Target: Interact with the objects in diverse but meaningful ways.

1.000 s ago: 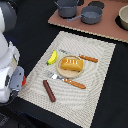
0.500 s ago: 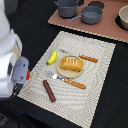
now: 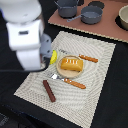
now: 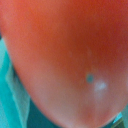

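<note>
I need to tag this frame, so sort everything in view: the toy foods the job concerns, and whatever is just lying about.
Belongs to the job:
bread loaf on the plate
banana, partly behind the arm
sausage on the placemat
tomato, filling the wrist view

Just lying about:
plate
fork
knife
placemat
two grey pots

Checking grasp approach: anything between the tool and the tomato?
Nothing visible. The tomato fills the wrist view, so it sits right at the camera. In the exterior view the arm hides the tomato.
</note>
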Controlling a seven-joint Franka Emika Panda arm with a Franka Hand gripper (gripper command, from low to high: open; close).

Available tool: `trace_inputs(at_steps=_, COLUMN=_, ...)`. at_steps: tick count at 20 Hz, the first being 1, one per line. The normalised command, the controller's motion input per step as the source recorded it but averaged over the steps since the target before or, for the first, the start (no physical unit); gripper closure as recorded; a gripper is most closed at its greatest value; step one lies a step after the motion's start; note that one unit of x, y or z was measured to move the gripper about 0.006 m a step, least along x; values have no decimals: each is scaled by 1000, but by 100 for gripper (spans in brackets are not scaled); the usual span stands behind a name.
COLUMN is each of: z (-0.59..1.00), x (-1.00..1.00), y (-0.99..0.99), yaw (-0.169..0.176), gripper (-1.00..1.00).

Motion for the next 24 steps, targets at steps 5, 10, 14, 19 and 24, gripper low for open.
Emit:
trace_inputs(at_steps=5, z=307, x=678, y=832, yaw=0, gripper=100)
trace_inputs(at_steps=10, z=226, x=651, y=829, yaw=0, gripper=100)
trace_inputs(at_steps=14, z=89, x=562, y=841, yaw=0, gripper=100)
trace_inputs(at_steps=19, z=0, x=411, y=790, yaw=1, gripper=100)
trace_inputs(at_steps=24, z=1, x=518, y=846, yaw=0, gripper=100)
